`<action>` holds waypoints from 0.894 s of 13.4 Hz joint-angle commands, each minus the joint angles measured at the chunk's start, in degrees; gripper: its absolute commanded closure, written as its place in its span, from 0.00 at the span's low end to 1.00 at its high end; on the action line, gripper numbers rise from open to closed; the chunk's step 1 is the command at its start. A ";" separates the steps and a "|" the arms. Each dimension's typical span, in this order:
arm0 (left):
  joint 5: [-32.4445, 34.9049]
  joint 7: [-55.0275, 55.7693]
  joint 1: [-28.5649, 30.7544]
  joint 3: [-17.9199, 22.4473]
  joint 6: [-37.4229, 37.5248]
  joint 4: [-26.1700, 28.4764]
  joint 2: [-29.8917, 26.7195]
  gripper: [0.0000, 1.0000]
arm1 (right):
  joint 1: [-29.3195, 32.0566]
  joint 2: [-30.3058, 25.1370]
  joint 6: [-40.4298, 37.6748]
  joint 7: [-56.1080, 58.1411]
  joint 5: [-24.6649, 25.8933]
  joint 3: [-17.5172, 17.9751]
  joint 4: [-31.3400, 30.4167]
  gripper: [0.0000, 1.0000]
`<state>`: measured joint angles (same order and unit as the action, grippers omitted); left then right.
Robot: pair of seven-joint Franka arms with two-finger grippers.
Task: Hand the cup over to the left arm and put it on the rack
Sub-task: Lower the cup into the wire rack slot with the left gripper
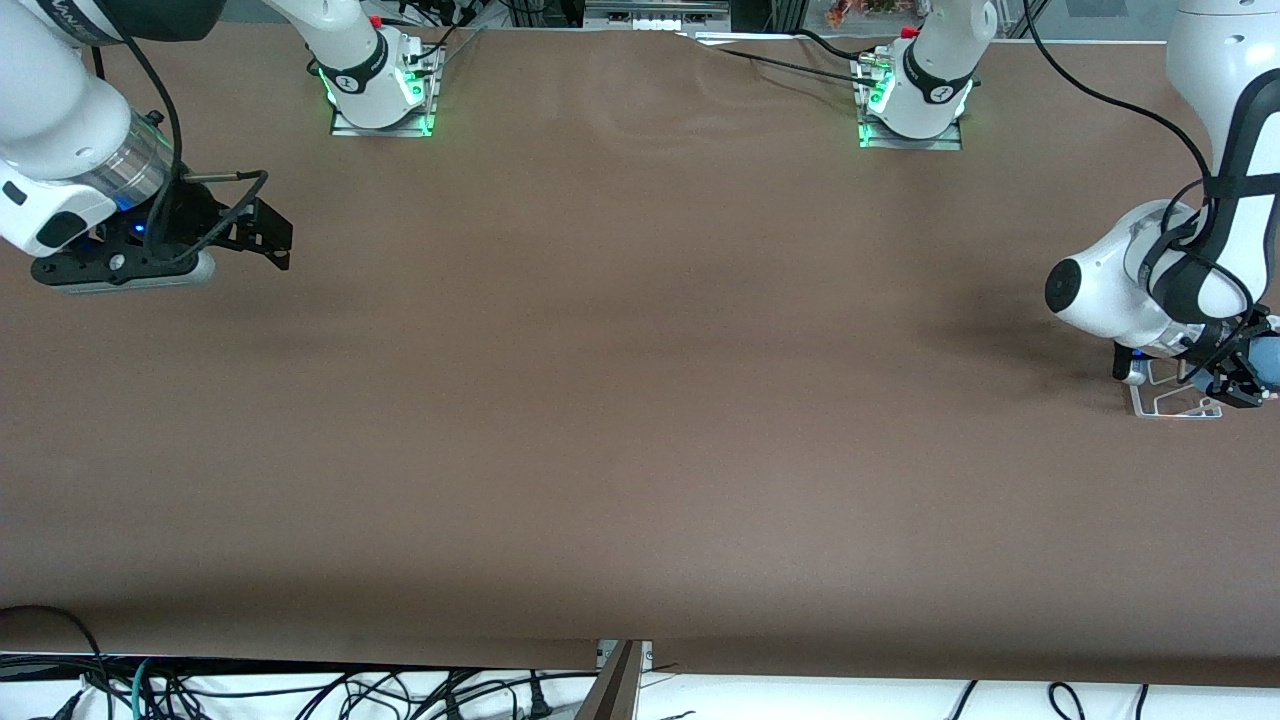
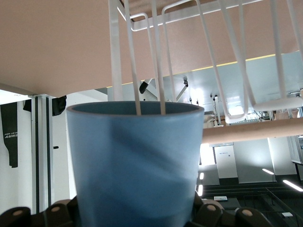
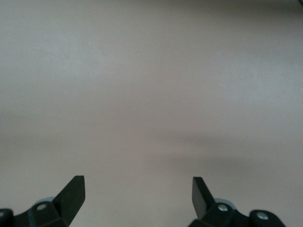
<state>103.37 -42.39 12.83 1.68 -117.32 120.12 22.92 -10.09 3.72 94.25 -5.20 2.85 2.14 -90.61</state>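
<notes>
The light-blue cup (image 2: 135,161) fills the left wrist view, and my left gripper (image 1: 1243,386) is shut on its body. The gripper's fingers are hidden by the cup. Two white wires of the rack (image 2: 236,52) run into the cup's open mouth, and the rack's wooden rod (image 2: 255,131) crosses beside it. In the front view the cup (image 1: 1268,362) shows only as a sliver at the frame edge, over the rack (image 1: 1172,404) at the left arm's end of the table. My right gripper (image 1: 274,235) (image 3: 138,189) waits open with nothing in it, high over bare table at the right arm's end.
The brown table (image 1: 640,400) stretches between the two arms. The arm bases (image 1: 380,85) (image 1: 915,100) stand along the edge farthest from the front camera. Cables hang below the nearest edge (image 1: 300,690).
</notes>
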 commanded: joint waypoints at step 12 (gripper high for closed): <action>-45.89 0.82 -2.81 -0.10 0.07 -10.94 -9.02 0.00 | -1.60 1.99 3.11 0.36 -3.27 1.02 3.24 0.00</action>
<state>68.91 -40.92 10.27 1.34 -117.31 111.92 16.74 -10.81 4.84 96.21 -5.24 1.64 2.64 -89.53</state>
